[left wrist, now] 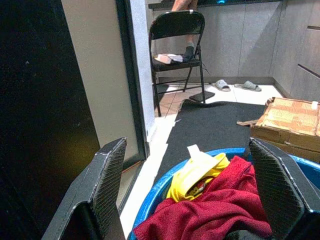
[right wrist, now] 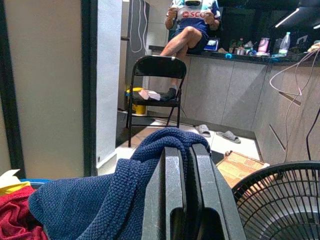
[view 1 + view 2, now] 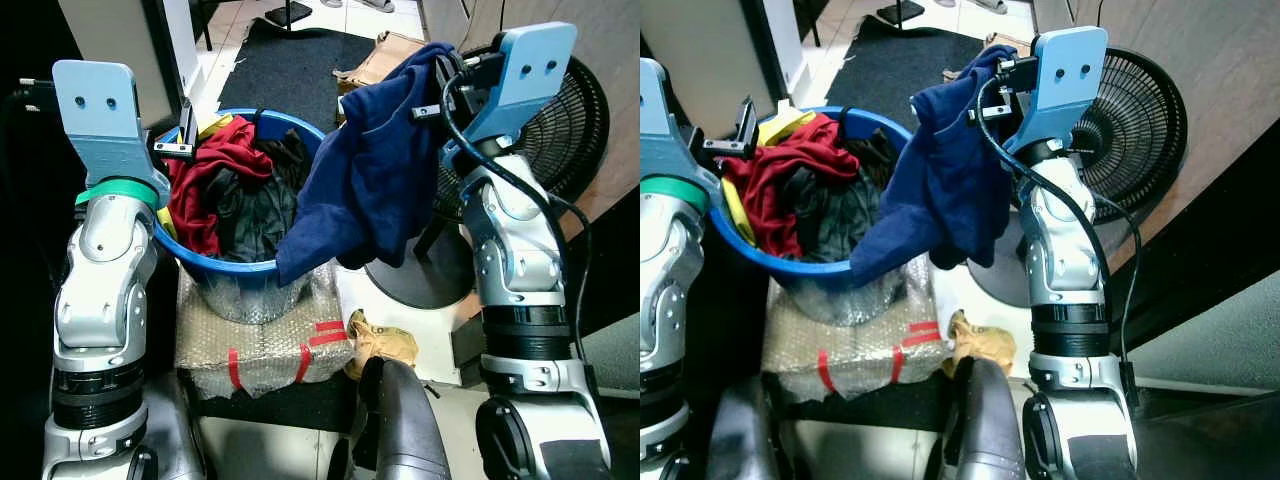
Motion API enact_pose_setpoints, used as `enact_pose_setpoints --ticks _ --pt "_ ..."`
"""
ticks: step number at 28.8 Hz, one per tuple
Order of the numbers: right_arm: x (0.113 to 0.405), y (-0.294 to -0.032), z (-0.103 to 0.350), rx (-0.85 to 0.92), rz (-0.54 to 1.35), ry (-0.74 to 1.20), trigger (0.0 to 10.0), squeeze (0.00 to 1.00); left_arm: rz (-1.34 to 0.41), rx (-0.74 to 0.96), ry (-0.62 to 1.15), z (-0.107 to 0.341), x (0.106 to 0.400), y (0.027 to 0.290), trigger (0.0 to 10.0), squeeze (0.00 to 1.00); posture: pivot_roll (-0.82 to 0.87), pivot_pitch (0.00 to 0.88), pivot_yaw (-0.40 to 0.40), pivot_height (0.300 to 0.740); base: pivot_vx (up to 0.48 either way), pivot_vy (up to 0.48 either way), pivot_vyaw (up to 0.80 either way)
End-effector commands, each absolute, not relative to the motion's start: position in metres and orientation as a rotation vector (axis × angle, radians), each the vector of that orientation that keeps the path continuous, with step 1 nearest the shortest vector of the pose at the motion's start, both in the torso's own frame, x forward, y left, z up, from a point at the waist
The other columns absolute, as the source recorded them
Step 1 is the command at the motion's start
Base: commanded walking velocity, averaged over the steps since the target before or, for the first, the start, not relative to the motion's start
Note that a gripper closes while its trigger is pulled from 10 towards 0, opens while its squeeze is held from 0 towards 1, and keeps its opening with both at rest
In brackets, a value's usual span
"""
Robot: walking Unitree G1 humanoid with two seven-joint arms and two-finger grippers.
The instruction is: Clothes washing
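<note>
Left eye view: right pincer (image 3: 440, 95) clamps a crumpled navy knit garment (image 3: 365, 180), hanging beside the blue basket (image 3: 240, 268).

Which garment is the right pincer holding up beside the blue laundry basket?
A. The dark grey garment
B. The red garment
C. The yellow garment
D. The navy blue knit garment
D: the right pincer is shut on the navy blue knit garment, which hangs over the rim of the blue laundry basket, while the red garment lies inside the basket.
</note>
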State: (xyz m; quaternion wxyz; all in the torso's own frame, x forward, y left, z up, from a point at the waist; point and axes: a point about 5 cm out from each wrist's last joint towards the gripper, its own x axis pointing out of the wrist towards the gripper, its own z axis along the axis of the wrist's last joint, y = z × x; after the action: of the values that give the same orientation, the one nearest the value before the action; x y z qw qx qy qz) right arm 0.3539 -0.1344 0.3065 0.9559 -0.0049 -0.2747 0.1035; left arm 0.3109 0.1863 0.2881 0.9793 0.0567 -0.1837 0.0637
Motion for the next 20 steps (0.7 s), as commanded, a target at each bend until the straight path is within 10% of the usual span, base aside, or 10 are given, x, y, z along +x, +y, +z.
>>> enact_pose_setpoints --ticks 1,20 --pt "0.3494 -0.1381 0.3112 -0.004 0.198 -0.585 10.0 0.00 0.129 0.120 -0.371 0.2870 0.3117 0.1865 10.0 0.00 0.07 0.064 -0.048 0.550 0.000 0.000 0.00" --pt "0.3496 -0.1385 0.3112 -0.003 0.199 -0.583 10.0 0.00 0.130 0.118 -0.370 0.2870 0.3115 0.1857 10.0 0.00 0.07 0.066 -0.049 0.600 0.000 0.000 0.00"
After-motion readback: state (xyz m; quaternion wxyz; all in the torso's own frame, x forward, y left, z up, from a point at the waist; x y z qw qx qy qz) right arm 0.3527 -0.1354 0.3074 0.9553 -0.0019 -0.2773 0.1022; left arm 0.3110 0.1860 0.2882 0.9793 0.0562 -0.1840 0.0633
